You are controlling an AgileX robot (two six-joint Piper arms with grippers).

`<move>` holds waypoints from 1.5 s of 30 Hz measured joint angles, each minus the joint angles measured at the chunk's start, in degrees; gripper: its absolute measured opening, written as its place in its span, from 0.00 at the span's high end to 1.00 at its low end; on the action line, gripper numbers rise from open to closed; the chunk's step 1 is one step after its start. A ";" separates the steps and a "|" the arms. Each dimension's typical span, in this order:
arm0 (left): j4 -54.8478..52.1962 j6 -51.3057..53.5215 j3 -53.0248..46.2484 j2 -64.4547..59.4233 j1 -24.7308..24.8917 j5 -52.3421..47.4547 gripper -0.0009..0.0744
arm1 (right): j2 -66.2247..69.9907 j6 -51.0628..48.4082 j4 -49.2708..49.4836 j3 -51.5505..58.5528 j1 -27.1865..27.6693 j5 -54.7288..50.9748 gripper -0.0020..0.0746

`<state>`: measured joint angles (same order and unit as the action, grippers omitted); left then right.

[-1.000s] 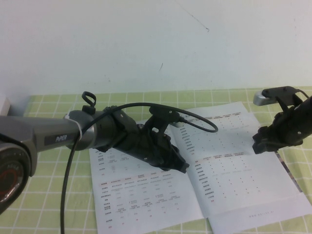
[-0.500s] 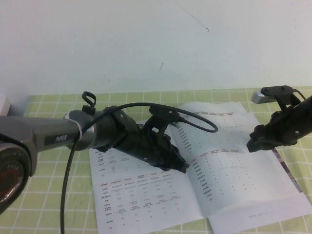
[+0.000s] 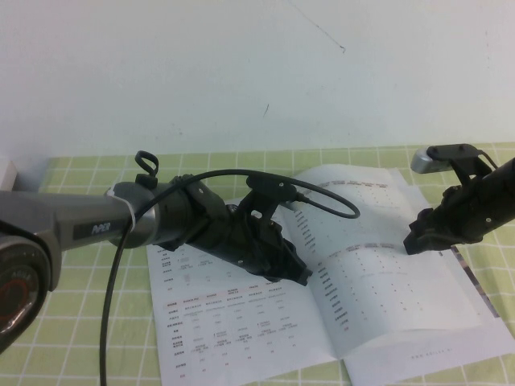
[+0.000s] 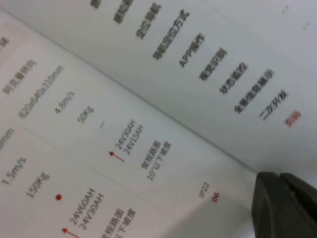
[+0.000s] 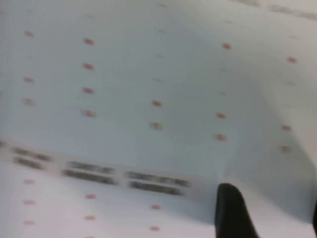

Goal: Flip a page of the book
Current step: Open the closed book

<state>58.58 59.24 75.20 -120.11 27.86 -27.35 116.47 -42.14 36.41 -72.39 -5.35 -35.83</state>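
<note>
The book [image 3: 241,322] lies open on the green checked table. My left gripper [image 3: 299,276] reaches across the left half and rests its tip by the spine. In the left wrist view the left gripper [image 4: 279,176] is shut, its black fingers [image 4: 270,208] pressed together on the printed paper [image 4: 99,124]. My right gripper [image 3: 412,239] sits on the right-hand page [image 3: 370,265], which bows up in a hump between it and the spine. In the right wrist view the right gripper [image 5: 270,213] is open, with one dark finger [image 5: 232,213] on the page [image 5: 148,74] and the paper rising between the fingers.
A green checked cloth [image 3: 80,241] covers the table, with a white wall [image 3: 241,72] close behind. The left arm's black cable [image 3: 322,197] loops over the book. A pale object [image 3: 6,173] shows at the far left edge.
My right gripper has slid left toward the spine, its fingers drawing closer together. The right page has bulged upward. The left arm has not moved.
</note>
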 joint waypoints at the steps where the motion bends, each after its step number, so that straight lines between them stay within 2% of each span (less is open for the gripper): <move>1: 0.00 0.00 0.00 0.00 0.00 0.00 0.99 | 0.00 -0.09 0.26 0.00 0.00 -0.12 0.53; 14: 0.10 0.00 0.00 0.00 0.00 0.00 0.99 | 0.00 -0.22 0.23 0.00 0.00 -0.69 0.55; 17: 0.10 0.00 0.00 0.00 0.00 0.00 0.99 | 0.00 -0.26 -1.11 0.00 0.00 -0.69 0.60; 21: 0.10 0.00 0.00 0.00 0.00 0.00 0.99 | 0.00 -0.26 -4.46 0.00 0.00 -0.43 0.73; 27: 0.10 -0.31 0.00 0.00 0.00 0.00 0.99 | 0.00 6.09 -16.19 -2.68 0.00 -3.98 0.92; 32: 0.10 -0.21 0.00 0.00 0.00 0.00 0.99 | -3.10 7.45 -21.74 -4.47 0.00 -11.19 0.97; 35: 0.10 -0.21 0.00 0.00 0.00 0.00 0.99 | -9.06 7.35 -22.14 -1.63 0.00 -12.27 0.97; 40: 0.10 -0.21 0.00 0.00 0.00 0.00 0.99 | -17.57 8.81 -22.42 9.10 0.00 -1.73 0.98; 45: 0.10 -0.21 0.00 0.00 0.00 0.00 0.99 | -15.24 9.06 -17.19 14.19 0.00 15.09 0.97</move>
<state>58.69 59.03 75.20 -120.11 27.86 -27.35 101.23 -33.08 19.22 -58.20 -5.35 -20.74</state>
